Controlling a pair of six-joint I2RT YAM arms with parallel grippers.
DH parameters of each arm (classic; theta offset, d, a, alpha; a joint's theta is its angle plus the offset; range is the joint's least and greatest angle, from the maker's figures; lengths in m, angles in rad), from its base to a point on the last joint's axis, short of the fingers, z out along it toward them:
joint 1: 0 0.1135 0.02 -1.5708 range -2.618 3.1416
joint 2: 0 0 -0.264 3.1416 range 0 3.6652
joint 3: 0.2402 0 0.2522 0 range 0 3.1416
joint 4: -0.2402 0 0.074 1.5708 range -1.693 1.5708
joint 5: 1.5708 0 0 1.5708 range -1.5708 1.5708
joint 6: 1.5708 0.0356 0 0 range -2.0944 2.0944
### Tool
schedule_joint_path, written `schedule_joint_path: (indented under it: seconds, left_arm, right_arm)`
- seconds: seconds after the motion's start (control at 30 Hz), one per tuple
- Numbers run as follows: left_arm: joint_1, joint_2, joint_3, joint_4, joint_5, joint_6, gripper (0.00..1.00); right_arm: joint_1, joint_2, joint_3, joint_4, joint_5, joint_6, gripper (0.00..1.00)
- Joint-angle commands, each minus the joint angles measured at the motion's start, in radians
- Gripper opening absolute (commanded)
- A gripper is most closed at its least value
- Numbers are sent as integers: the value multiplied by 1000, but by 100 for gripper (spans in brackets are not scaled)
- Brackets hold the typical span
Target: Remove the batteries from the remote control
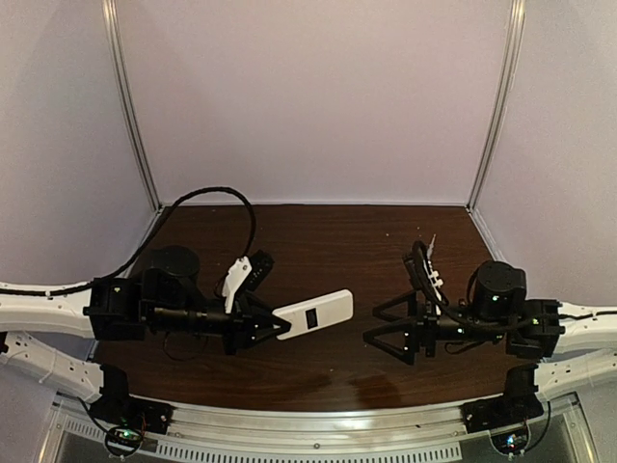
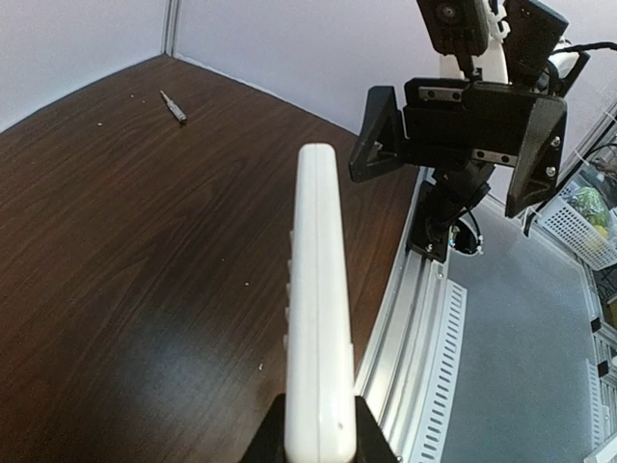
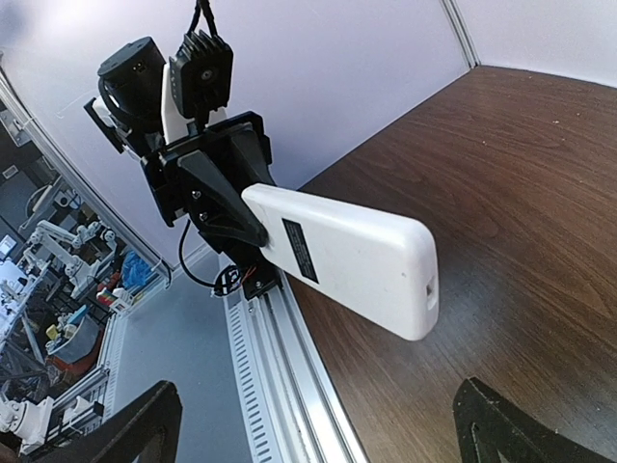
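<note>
The remote control (image 1: 315,314) is a white bar held in the air above the table's middle. My left gripper (image 1: 265,326) is shut on one end of it. In the left wrist view I see the remote control (image 2: 316,318) edge-on, pinched between my left gripper's (image 2: 320,434) black fingers. The right wrist view shows a broad face of the remote control (image 3: 347,256) with a dark label, and a small notch at its free end. My right gripper (image 1: 371,326) stands open a short way from that free end, facing it and holding nothing. The batteries are hidden.
A thin metal tool (image 2: 174,106) lies on the dark wooden table (image 1: 318,231) near the far right corner. An aluminium rail (image 1: 318,420) runs along the near edge. White walls close the back and sides.
</note>
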Motion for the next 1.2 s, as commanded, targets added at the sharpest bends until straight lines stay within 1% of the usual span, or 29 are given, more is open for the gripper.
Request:
schedule_joint_path:
  seconds: [0.0,0.17,0.3,0.37,0.5,0.67,0.73,0.9,1.17]
  left_arm:
    - [5,12,45,65,79,-6,0]
    - [5,29,62,70,154,-12,0]
    - [6,41,71,71,190,-23,0]
    - [6,37,66,110,195,-34,0]
    - [6,34,61,142,239,-45,0]
    - [6,56,73,139,274,-59,0]
    - [5,78,81,148,314,-73,0]
    - [6,107,93,157,336,-79,0]
    - [4,131,106,163,349,-81,0]
  right_arm:
    - [-6,13,-24,76,-35,25,100]
    - [-5,26,-46,136,-33,24,100]
    - [-6,36,-74,220,-44,8,100]
    - [-5,43,-81,241,-48,-1,100]
    - [-5,52,-102,327,-114,-2,99]
    - [-3,65,-109,381,-176,7,92]
    - [1,77,-115,425,-220,15,86]
    - [22,108,-102,441,-260,12,78]
    - [39,143,-84,430,-262,1,72]
